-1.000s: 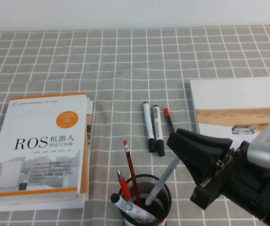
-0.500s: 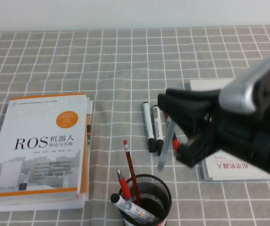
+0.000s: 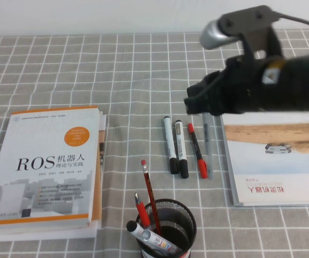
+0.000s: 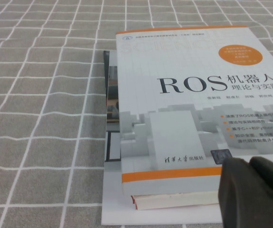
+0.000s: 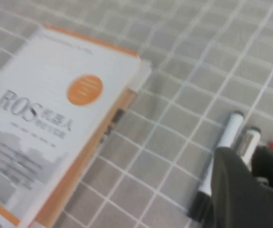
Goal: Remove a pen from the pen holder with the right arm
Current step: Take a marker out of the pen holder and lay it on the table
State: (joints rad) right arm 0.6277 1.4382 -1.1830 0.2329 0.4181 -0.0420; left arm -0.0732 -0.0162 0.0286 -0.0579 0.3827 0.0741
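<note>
The black mesh pen holder (image 3: pixel 168 226) stands at the table's front edge with a red pencil (image 3: pixel 148 188), a red pen and two markers in it. My right gripper (image 3: pixel 197 102) hovers above the table's middle, well behind the holder, shut on the top of a grey pen (image 3: pixel 206 150). The pen hangs straight down, beside the pens lying on the cloth; whether its tip touches the table I cannot tell. In the right wrist view the dark fingers (image 5: pixel 231 190) close on a grey sliver. My left gripper (image 4: pixel 255 190) rests over the ROS book's corner, fingers together.
Two black-capped markers (image 3: pixel 175 146) and a red pen (image 3: pixel 196 150) lie side by side mid-table. A white and orange ROS book (image 3: pixel 47 166) lies on the left, and a white book (image 3: pixel 278 156) on the right under the right arm. Grey checked cloth covers the table.
The right arm lifted the grey pen up out of the holder, then carried it back toward the table's middle. The pen swung from slanted to hanging vertical.
</note>
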